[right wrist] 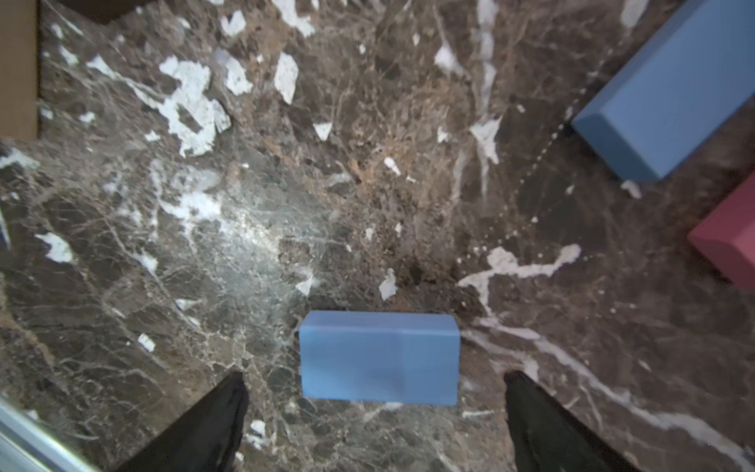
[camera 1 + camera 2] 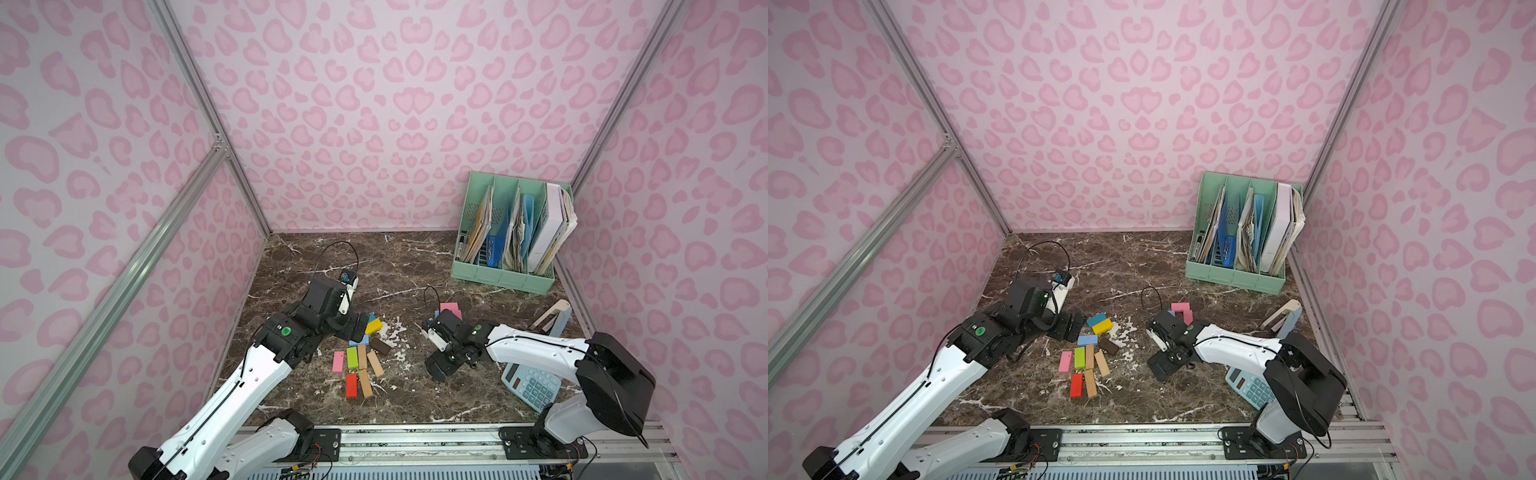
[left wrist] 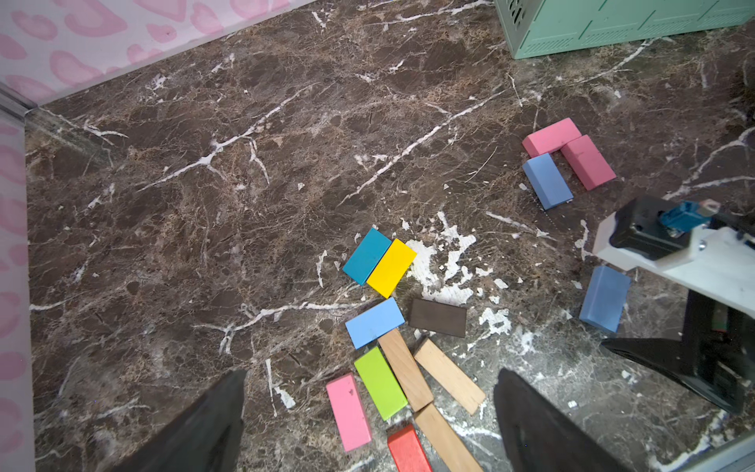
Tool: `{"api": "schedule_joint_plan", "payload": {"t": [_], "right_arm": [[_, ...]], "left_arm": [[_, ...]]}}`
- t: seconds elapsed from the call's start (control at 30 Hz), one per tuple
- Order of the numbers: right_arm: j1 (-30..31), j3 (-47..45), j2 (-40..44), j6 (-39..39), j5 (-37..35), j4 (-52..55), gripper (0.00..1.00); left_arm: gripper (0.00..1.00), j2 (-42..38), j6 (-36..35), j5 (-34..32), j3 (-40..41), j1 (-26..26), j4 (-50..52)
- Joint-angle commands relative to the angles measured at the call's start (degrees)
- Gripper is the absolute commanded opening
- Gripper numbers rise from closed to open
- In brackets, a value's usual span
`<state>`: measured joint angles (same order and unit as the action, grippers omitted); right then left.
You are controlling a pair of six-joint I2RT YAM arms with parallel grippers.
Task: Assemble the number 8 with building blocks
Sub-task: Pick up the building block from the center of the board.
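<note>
In both top views my left gripper (image 2: 359, 326) stands spread and empty at the far edge of the loose pile of building blocks (image 2: 360, 361) at lower centre of the frame. My right gripper (image 2: 439, 369), also spread and holding nothing, hangs to the right of the pile, with the pink blocks (image 2: 451, 309) just behind it. The calculator (image 2: 528, 384) at lower right has keys too small to read.

In the left wrist view, the pile lies flat on the tabletop (image 3: 204, 204), with many blocks touching side to side. I judge them to be painted wood: light, rigid and smooth enough to skid. I would pinch one across its long sides at mid-length, reaching right down to the tabletop. None shows any print.

In the right wrist view, a blue block (image 1: 378, 357) lies flat between my spread fingers (image 1: 212, 417), clear of both. As lined up, they would close on its short ends.
</note>
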<state>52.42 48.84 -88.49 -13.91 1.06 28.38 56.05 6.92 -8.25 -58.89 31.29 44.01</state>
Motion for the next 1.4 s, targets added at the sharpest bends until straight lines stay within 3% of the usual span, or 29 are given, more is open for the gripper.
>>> {"api": "schedule_joint_plan", "payload": {"t": [0.0, 0.47, 0.6, 0.77, 0.97, 1.37], "right_arm": [[0.5, 1.0, -1.2, -0.4, -2.1, 1.4, 0.98], [1.8, 2.4, -4.8, -0.4, -4.6, 2.1, 0.69], [1.9, 1.9, -4.7, -3.2, -6.4, 2.4, 0.57], [-0.5, 0.6, -4.3, -9.7, -6.4, 1.2, 0.50], [-4.8, 0.6, -5.2, -14.8, -5.0, -1.2, 0.48], [-7.8, 4.8, -9.3, -19.3, -7.9, -1.6, 0.49]], "left_arm": [[0.99, -1.4, -0.9, 0.0, 1.4, -0.1, -2.9], [0.98, -2.8, 2.8, -0.3, 2.2, -0.1, -1.0], [0.98, -3.9, 5.1, -1.2, 3.6, -0.1, -1.5], [0.97, -4.4, 5.7, -2.5, 4.6, -0.1, -1.7], [0.96, -5.0, 7.0, -2.7, 5.6, -0.1, -1.8], [0.95, -5.8, 7.4, -2.5, 5.9, -0.1, -1.1]]}}
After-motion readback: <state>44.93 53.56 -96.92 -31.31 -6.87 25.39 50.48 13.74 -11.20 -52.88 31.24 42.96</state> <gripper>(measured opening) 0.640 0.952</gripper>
